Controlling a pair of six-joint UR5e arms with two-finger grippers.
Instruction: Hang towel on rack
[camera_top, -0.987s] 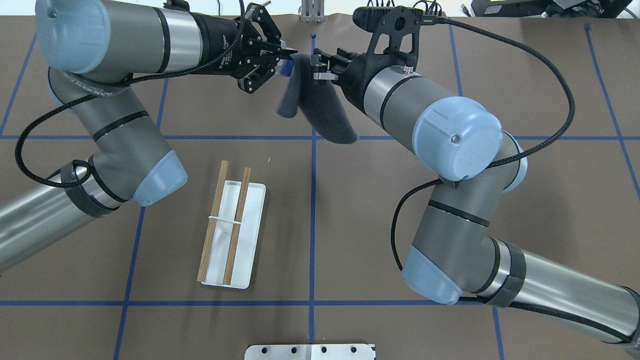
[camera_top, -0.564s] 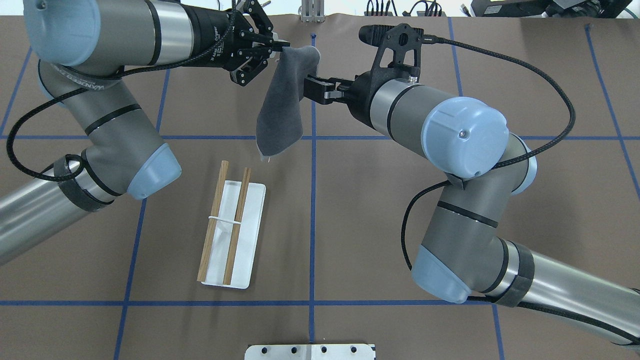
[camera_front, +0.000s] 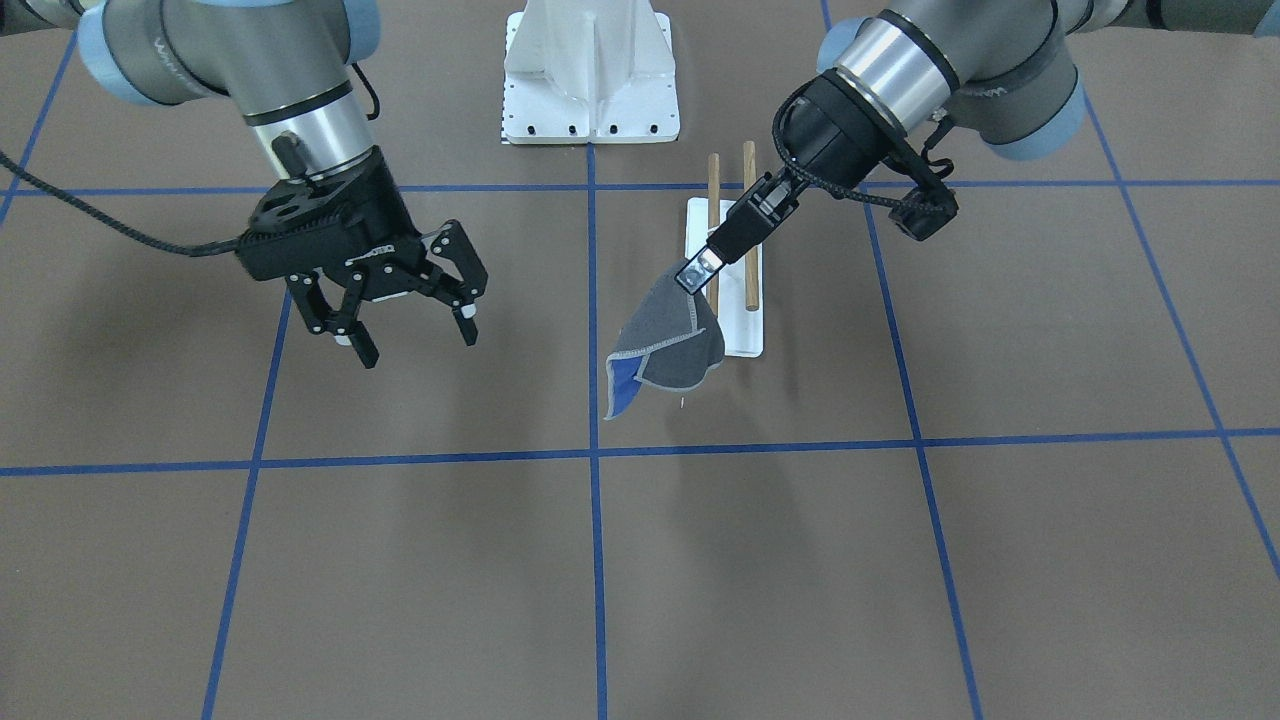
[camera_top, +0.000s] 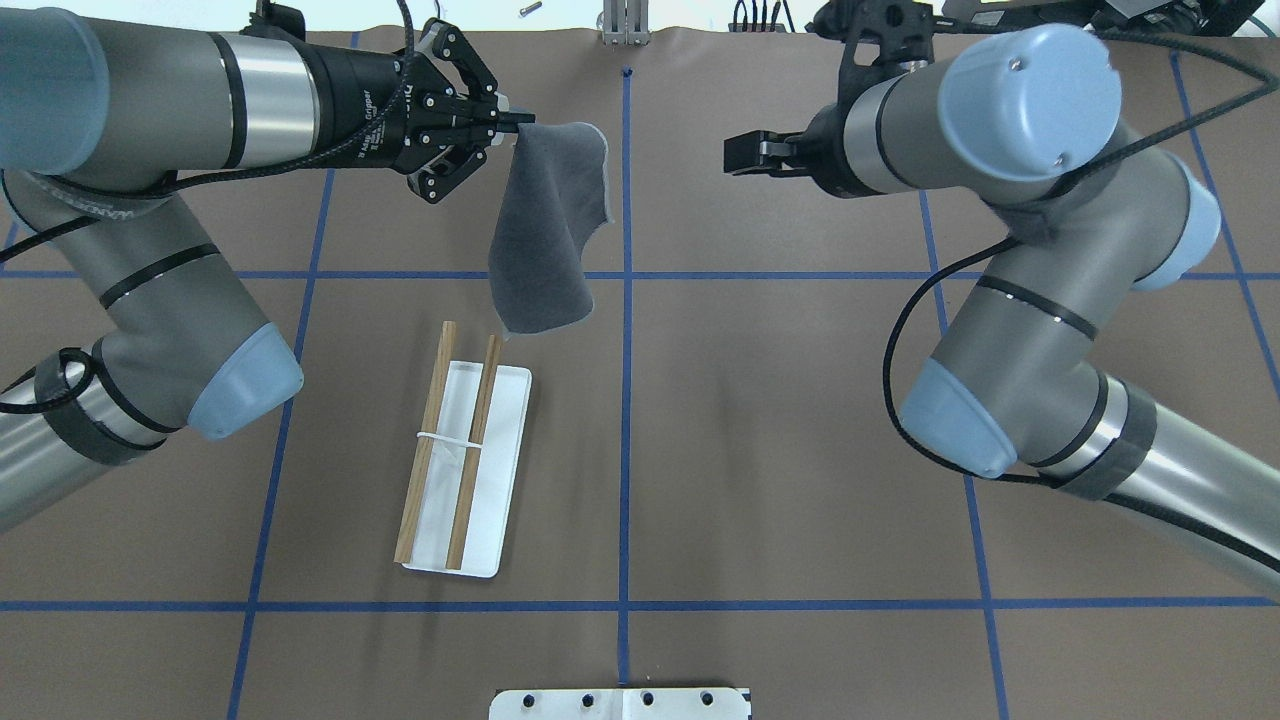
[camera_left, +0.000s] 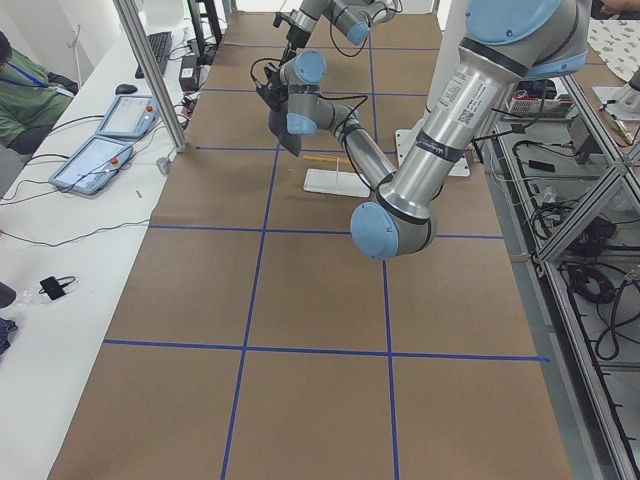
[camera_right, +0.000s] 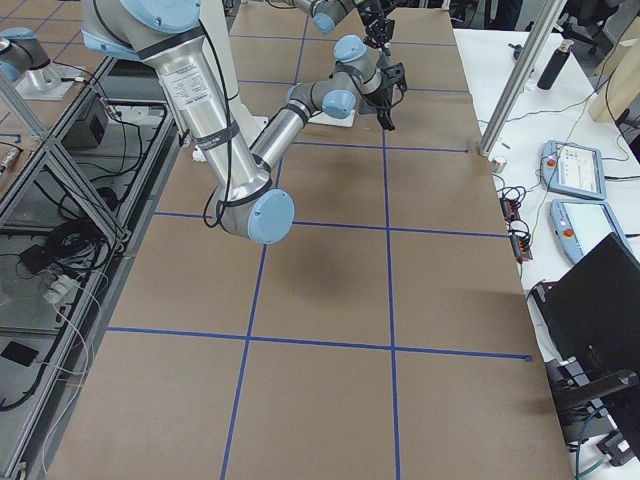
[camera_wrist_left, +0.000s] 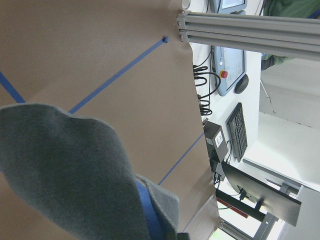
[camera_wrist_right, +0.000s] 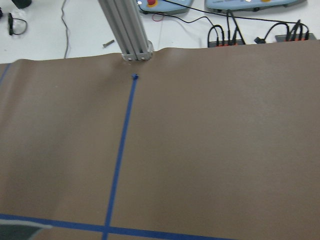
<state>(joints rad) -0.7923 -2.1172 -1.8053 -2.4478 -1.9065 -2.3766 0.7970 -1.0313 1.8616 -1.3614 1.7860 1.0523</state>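
The robot's left gripper (camera_top: 512, 122) is clamped on one corner of the towel (camera_top: 545, 235), held up off the brown-papered table (camera_top: 760, 420). The cloth hangs straight down from the pinched fingertips, dark grey side outward. A bright blue flap of the other face and the pale stitched edging show at its lower folds in the front-facing view. Below the gripper and a little back toward the robot's base, the rack (camera_top: 472, 455) sits on the table, its two thin wooden rods side by side over the flat white base plate. The towel's lower hem hangs near the rod ends closest to the gripper, and no part of the cloth lies over them. Well off to the left gripper's side, across the centre line of the blue tape lines (camera_top: 625, 400), the right gripper (camera_front: 415, 345) hangs with its jaws spread wide and nothing between them. Farther back toward the robot, beyond the rack, stands a white metal pedestal (camera_front: 592, 75) with black bolt holes.
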